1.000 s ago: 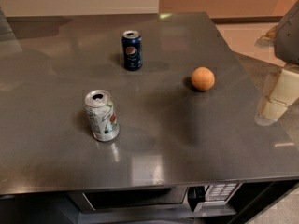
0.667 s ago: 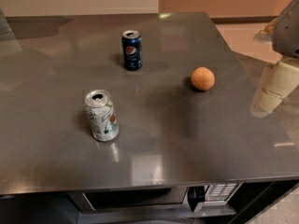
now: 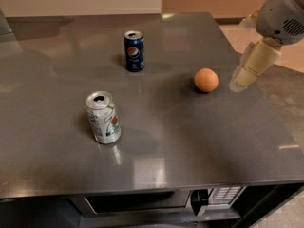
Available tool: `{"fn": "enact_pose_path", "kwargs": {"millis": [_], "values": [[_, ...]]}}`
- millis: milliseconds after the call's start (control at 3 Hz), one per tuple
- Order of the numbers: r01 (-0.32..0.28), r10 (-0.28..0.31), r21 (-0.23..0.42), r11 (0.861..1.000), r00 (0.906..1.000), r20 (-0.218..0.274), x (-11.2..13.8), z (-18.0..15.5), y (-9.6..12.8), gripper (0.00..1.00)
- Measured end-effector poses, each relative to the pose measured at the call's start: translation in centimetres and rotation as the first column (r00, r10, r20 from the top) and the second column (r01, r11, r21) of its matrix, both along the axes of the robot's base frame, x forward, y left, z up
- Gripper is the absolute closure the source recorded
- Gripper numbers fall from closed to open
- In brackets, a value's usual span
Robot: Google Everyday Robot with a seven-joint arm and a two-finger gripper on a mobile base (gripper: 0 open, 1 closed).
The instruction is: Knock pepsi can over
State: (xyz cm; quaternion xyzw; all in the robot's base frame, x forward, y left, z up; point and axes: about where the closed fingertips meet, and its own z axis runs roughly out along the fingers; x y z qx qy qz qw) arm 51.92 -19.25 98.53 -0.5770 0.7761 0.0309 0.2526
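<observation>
1. The arm enters from the upper right corner. Its grey, rounded wrist housing sits high above the right side of the table.
2. Below the housing, the pale cream tool slants down and to the left. Its tip hangs over the right part of the table, close to that edge and just to the right of the orange ball, apart from it.
3. The tool is open. It holds nothing and touches none of the things on the table.
4. The pepsi can stands upright in the far middle of the table with its logo facing the camera. It is well apart from the tool, and the orange ball lies between them, nearer the tool.
5. The white-green can stands upright nearer the camera on the left. Its top shows a dark opening, and its contents cannot be seen. Whether the pepsi can's silver top is opened cannot be told.
6. Bare grey tabletop surrounds the pepsi can on every side. It stands well in from the left and right edges and closer to the far edge than the near one.
7. Under the near edge of the table sits a dark appliance with a keypad panel.
</observation>
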Motion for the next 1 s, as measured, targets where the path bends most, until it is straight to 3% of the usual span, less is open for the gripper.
{"fn": "enact_pose_path", "kwargs": {"millis": [667,1000], "values": [[0.03,-0.04,0.136,0.99,0.9968,0.069,7.2,0.8,5.2,0.0],[0.056,-0.066,0.196,0.979,0.9969,0.043,10.4,0.4,8.0,0.0]]}}
